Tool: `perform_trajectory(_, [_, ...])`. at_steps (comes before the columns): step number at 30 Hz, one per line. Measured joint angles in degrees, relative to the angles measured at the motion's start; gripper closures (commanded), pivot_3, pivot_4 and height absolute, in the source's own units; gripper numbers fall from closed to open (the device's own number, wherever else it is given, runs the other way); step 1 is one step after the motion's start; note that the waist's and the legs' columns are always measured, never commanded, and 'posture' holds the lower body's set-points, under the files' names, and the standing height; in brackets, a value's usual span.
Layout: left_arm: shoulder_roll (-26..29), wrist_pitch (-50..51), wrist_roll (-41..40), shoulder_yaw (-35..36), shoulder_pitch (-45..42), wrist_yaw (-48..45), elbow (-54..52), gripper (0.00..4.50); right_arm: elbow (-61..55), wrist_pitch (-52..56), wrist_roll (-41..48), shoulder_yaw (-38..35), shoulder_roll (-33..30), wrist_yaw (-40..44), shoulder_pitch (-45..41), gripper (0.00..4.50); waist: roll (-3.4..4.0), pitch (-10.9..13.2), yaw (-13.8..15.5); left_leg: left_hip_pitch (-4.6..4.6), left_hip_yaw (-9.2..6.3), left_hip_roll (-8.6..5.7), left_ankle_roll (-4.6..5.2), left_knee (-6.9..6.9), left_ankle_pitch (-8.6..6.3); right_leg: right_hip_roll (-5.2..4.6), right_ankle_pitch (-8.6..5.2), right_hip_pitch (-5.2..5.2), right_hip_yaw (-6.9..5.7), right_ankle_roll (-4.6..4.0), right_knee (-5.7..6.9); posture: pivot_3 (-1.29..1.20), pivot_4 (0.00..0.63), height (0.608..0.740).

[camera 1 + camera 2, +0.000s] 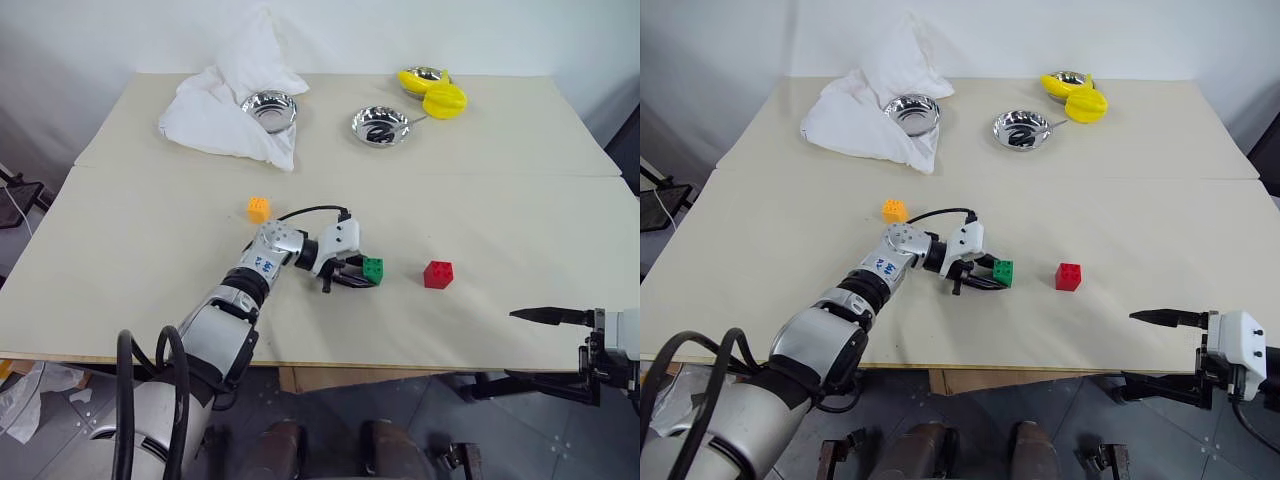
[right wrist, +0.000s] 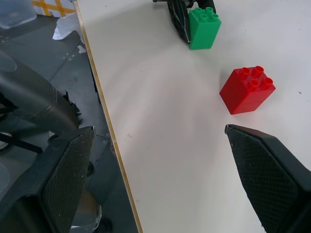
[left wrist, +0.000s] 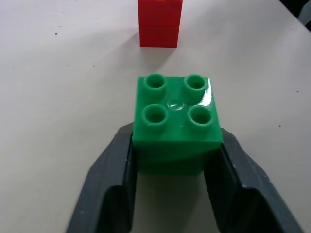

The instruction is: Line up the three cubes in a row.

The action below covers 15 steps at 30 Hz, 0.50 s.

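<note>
While the left hand [image 1: 352, 272] sits at the middle of the frame, its two fingers [image 3: 109, 189] flank the green cube [image 1: 373, 270], lying along its sides on the worktop [image 1: 130, 250]; whether they grip or have just loosened cannot be told. Just right of it stands the red cube [image 1: 438, 274], a small gap between. Up and left of the hand lies the orange cube [image 1: 258, 209], off the line of the other two. Judged from this, green is being placed beside red; next the hand must back away cleanly and fetch orange. At lower right, the right hand [image 1: 1160, 350] hangs wide open off the worktop's edge, empty.
</note>
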Motion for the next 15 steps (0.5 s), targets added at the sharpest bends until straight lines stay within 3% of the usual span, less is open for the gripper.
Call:
perform_trajectory(5, [-0.02,-0.90,0.50,0.93,0.00,2.43,0.36,0.17,-0.10,0.00,-0.33,0.77,0.61,-0.29,-0.69,0.00,0.00,0.00,-0.02,0.00,0.00,0.00,0.00,0.00,0.00,0.00,0.00,-0.01,0.00,0.00,0.02,0.00,0.150,0.740])
perform_trajectory(6, [0.15,-1.49,0.63,1.07,0.00,2.98,0.45,0.03,-0.11,0.00,-0.40,1.14,0.86,-0.45,-1.06,0.00,0.00,0.00,-0.03,0.00,0.00,0.00,0.00,0.01,0.00,0.00,0.00,-0.01,0.01,0.00,0.02,0.00,0.150,0.740])
perform_trajectory(11, [2.33,-3.29,0.03,2.73,0.26,0.44,0.10,0.03,-0.11,-0.01,-0.57,2.31,1.20,-0.99,-2.27,0.00,0.01,-0.01,-0.08,0.00,0.01,0.00,0.00,0.01,0.00,0.00,0.00,-0.04,0.00,0.00,0.06,0.00,0.150,0.740])
perform_trajectory(15, [6.03,-4.69,-3.65,5.43,5.23,-6.34,-5.90,0.03,-0.05,0.13,-0.58,4.24,1.42,-1.53,-5.09,0.00,0.05,-0.03,-0.60,0.03,0.01,0.04,-0.01,0.01,0.00,-0.05,0.00,-0.05,0.03,0.00,0.14,0.00,0.150,0.740])
